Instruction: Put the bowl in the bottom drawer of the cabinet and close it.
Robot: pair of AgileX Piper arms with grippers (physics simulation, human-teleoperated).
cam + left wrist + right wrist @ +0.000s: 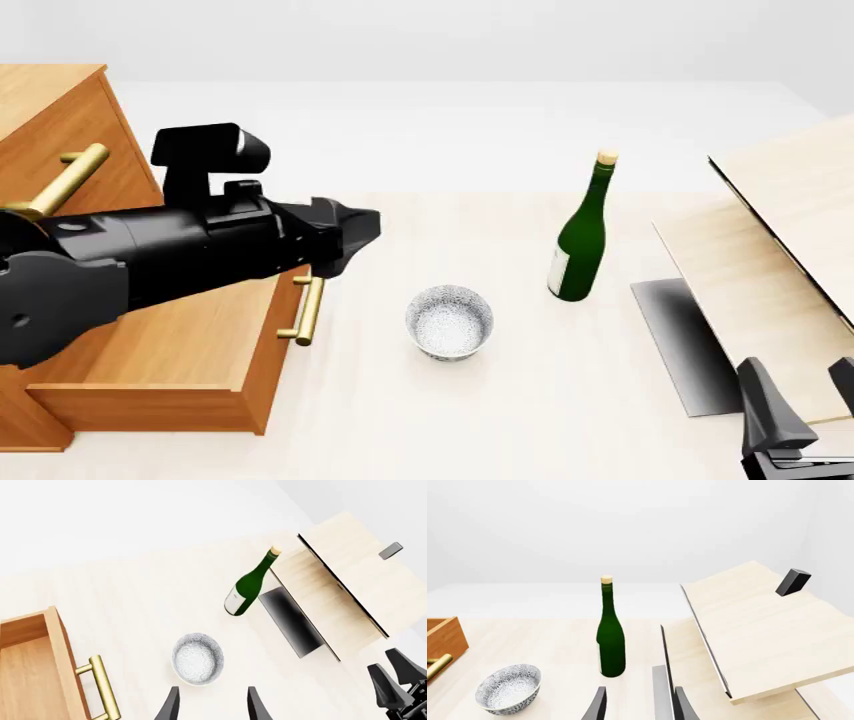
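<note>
Left wrist view: left gripper (212, 705) with fingers spread apart, gripping nothing; bowl (197, 658) upright on the table (133, 600), just ahead of the fingertips; bottom drawer (33, 675) pulled out beside it, brass handle (101, 686) facing the bowl; green bottle (251, 583) standing farther off, next to a pale wooden box (347, 580) with its lid raised; right gripper (397, 680) at the frame's edge.

Front view: left arm (160, 260) stretched across the cabinet (54, 130), above the open bottom drawer; bowl between drawer handle and bottle, touching neither; right gripper low at the right edge.

Right wrist view: right gripper (639, 704) parted, holding nothing; bottle upright ahead; bowl off to one side on the table, near the drawer corner; box lid tilted up.
</note>
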